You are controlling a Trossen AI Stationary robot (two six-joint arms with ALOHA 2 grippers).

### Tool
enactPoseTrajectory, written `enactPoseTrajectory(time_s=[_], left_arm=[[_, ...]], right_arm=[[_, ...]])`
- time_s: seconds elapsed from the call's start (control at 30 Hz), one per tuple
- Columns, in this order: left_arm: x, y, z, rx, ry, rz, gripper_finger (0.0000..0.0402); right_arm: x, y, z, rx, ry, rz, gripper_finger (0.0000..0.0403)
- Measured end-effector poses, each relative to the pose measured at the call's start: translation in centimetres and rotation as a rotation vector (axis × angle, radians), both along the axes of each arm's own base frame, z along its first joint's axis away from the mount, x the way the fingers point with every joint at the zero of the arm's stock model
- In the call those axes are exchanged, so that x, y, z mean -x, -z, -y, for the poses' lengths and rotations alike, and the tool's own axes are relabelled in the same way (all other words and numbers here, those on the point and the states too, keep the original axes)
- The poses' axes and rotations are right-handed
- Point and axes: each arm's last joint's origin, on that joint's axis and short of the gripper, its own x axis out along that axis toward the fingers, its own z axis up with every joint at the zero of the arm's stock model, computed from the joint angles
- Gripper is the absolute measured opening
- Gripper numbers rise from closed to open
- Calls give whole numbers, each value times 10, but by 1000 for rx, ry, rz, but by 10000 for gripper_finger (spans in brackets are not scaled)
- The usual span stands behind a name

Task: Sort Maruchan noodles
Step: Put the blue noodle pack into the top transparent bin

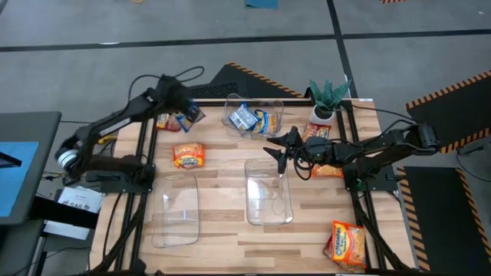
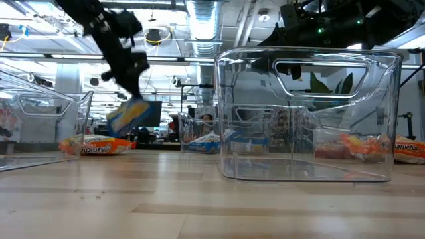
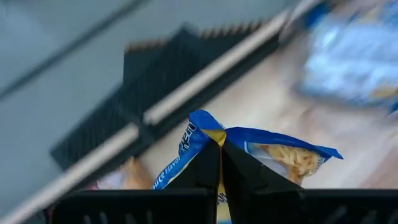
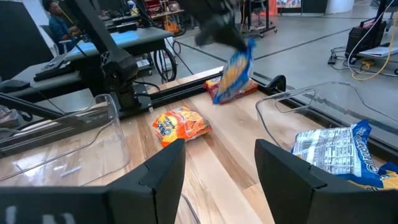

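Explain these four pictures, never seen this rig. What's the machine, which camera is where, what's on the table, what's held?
Two dark robot arms work at a wooden table, sorting ramen packets into clear bins.

The views: one from overhead, one level with the tabletop, and one from each arm's wrist.

The left gripper is shut on a blue-and-yellow noodle packet, lifted off the table at the far left. The right gripper is open and holds nothing, above the middle bin.

The far bin holds blue-and-yellow packets. The near-left bin looks empty. Loose orange packets lie mid-table and at the near-right corner. A small potted plant stands at the far right.
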Motion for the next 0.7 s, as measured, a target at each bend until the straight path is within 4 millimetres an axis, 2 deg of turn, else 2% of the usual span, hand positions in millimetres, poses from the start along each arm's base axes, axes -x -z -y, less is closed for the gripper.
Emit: enactPoseTrajectory(time_s=[0.17, 0.37, 0.53, 0.7], left_arm=[[-7, -37, 26, -183, 96, 178, 0], [-38, -54, 37, -321, 262, 370, 0], [-73, -45, 30, -341, 378, 509, 0], [-109, -11, 18, -310, 459, 532, 0]], right_arm=[[0, 0, 0, 0, 0, 0, 216], [0, 0, 0, 0, 0, 0, 216], [0, 0, 0, 0, 0, 0, 216], [0, 0, 0, 0, 0, 0, 216]])
